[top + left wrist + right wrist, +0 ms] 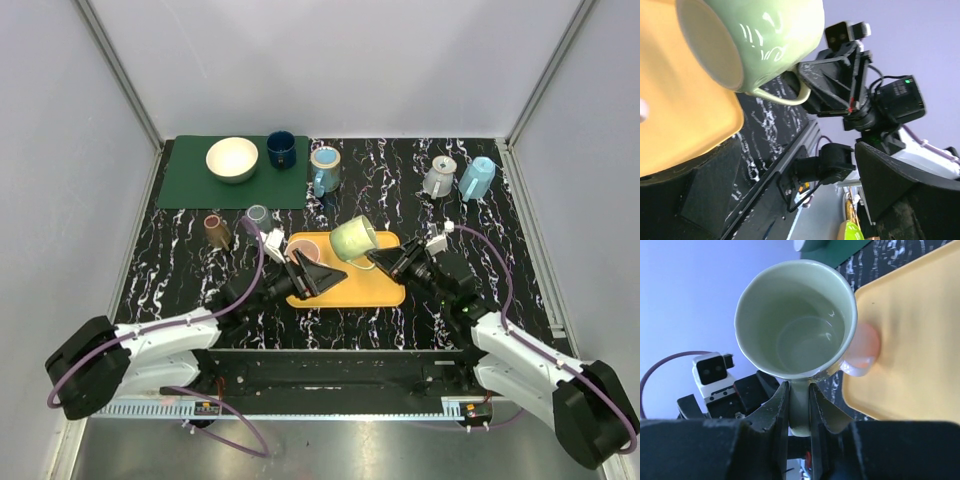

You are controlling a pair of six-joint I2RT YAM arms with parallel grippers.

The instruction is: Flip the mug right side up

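- Over on the marbled tabletop point(400, 190), a yellow tray point(375, 288) sits mid-front.
- Green mug point(352, 240) hangs tilted just above the tray.
- Right tool point(799, 405) is pinched on the mug's handle.
- Left tool point(312, 272) is beside the mug, jaws apart, holding nothing.

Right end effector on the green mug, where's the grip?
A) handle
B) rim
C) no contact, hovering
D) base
A: in the right wrist view the right end effector is pinched shut on the handle of the green mug, leaving the rim clear.
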